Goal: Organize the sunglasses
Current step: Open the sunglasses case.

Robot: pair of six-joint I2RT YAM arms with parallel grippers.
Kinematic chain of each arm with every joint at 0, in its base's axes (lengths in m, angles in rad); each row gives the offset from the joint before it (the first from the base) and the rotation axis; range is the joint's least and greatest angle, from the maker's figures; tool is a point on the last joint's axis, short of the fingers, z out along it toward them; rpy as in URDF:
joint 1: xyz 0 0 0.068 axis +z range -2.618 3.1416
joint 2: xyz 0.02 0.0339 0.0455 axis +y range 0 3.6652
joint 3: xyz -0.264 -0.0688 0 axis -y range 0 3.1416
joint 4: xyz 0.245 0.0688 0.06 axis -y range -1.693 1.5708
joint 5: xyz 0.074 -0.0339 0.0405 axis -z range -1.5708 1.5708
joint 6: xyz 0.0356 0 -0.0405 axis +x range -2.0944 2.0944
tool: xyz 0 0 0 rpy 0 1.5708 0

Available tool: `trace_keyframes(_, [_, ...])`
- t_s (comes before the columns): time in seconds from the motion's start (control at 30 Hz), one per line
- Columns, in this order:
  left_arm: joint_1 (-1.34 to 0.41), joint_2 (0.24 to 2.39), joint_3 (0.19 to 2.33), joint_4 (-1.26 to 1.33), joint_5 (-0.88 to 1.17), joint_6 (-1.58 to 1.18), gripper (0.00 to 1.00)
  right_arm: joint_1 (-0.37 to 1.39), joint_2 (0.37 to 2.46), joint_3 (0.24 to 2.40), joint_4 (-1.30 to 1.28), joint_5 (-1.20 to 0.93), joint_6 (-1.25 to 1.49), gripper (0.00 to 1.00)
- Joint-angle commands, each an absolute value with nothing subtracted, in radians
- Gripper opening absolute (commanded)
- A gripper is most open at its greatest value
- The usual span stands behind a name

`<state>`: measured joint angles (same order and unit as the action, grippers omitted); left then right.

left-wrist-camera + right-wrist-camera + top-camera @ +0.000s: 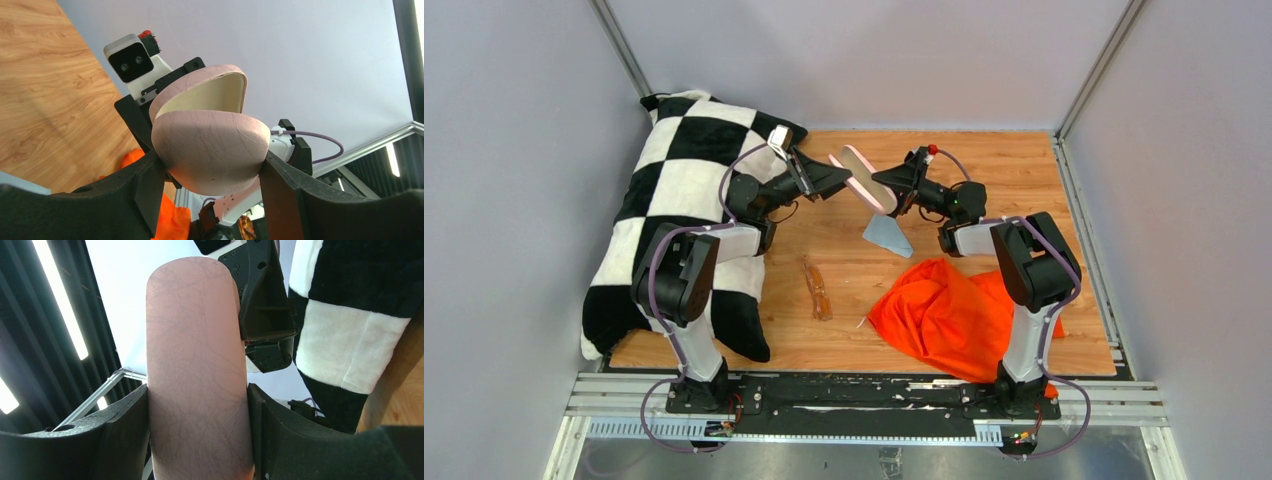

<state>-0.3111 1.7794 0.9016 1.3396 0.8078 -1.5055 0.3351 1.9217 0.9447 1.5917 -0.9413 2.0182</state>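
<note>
Sunglasses (817, 288) lie folded on the table (1004, 170), just left of centre in the overhead view, well apart from both arms. We see the left gripper (834, 178) and right gripper (894, 186) each clamped on the pink case (862, 177), held aloft at upper centre, its lid ajar.

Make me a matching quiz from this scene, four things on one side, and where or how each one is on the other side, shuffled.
Things:
1 sunglasses
2 case
3 pillow
4 orange cloth

Descriptions:
A black and white checks
B held in the air
C lying flat near the middle of the table
D bunched at the near right

Pairs: 1-C, 2-B, 3-A, 4-D
</note>
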Motion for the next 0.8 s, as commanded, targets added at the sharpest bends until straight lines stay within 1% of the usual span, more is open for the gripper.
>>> trace_keyframes(0.0, [-0.318, 1.728, 0.889, 1.538, 0.907, -1.515, 0.0, 0.302, 1.939, 0.958, 1.597, -0.813, 2.095, 0.17])
trace_keyframes(0.17, [-0.318, 1.708, 0.878, 1.537, 0.93, -1.489, 0.0, 0.308, 1.933, 0.925, 1.597, -0.768, 2.126, 0.18])
trace_keyframes(0.27, [-0.318, 1.699, 0.871, 1.539, 0.942, -1.469, 0.0, 0.311, 1.934, 0.925, 1.597, -0.762, 2.122, 0.13])
trace_keyframes(0.3, [-0.318, 1.691, 0.865, 1.538, 0.948, -1.454, 0.0, 0.313, 1.935, 0.926, 1.597, -0.761, 2.123, 0.13])
trace_keyframes(0.53, [-0.318, 1.645, 0.818, 1.538, 0.993, -1.335, 0.0, 0.316, 1.933, 0.943, 1.597, -0.747, 2.134, 0.15])
trace_keyframes(0.77, [-0.318, 1.674, 0.827, 1.539, 0.979, -1.346, 0.0, 0.327, 1.922, 0.946, 1.597, -0.751, 2.127, 0.15])
